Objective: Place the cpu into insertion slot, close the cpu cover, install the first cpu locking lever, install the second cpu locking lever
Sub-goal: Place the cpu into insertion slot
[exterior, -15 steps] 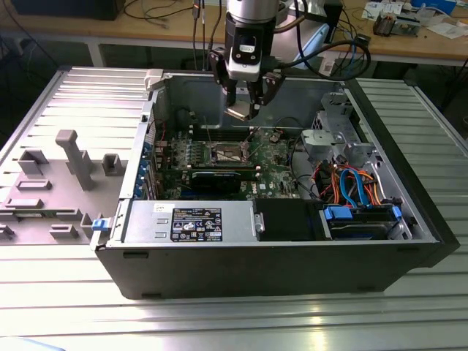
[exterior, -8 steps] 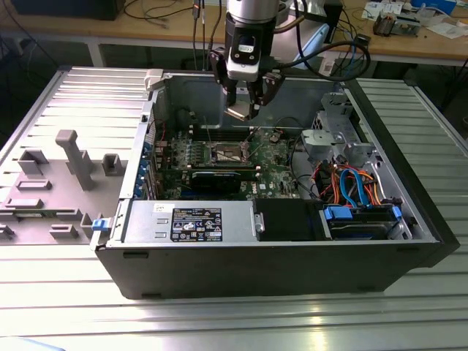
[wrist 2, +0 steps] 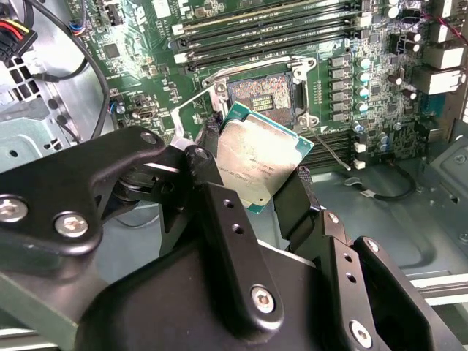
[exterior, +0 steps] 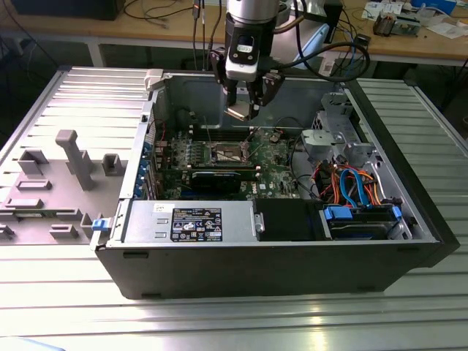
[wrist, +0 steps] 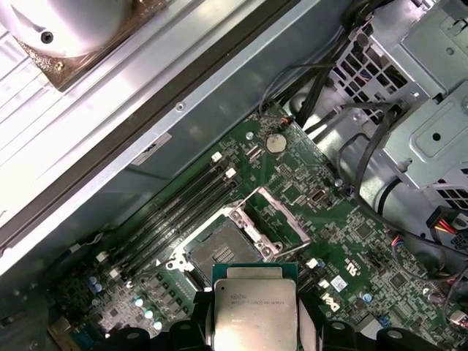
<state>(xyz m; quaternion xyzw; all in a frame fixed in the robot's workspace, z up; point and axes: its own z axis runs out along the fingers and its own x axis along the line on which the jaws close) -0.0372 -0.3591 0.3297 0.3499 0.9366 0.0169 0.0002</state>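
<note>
My gripper (exterior: 243, 110) hangs above the open computer case, shut on the cpu (exterior: 240, 113) by two opposite edges. In both wrist views the cpu (wrist 2: 256, 157) (wrist: 254, 307) shows as a flat silvery square with a green rim between black fingers (wrist 2: 296, 197). It is tilted and held in the air above the motherboard. The insertion slot (wrist 2: 259, 95) (wrist: 219, 252) (exterior: 227, 152) lies uncovered below it, its golden-brown centre showing. Beside the slot, the cpu cover (wrist 2: 191, 110) (wrist: 274, 216) stands swung up, a thin silvery frame.
Long black memory slots (wrist 2: 263, 29) run along the socket. A black expansion card (exterior: 216, 178), the grey power-supply box (exterior: 190, 219), a metal drive cage (exterior: 344, 128) and coloured cables (exterior: 351, 183) fill the case. A grey fixture block (exterior: 73, 157) stands on the exterior view's left.
</note>
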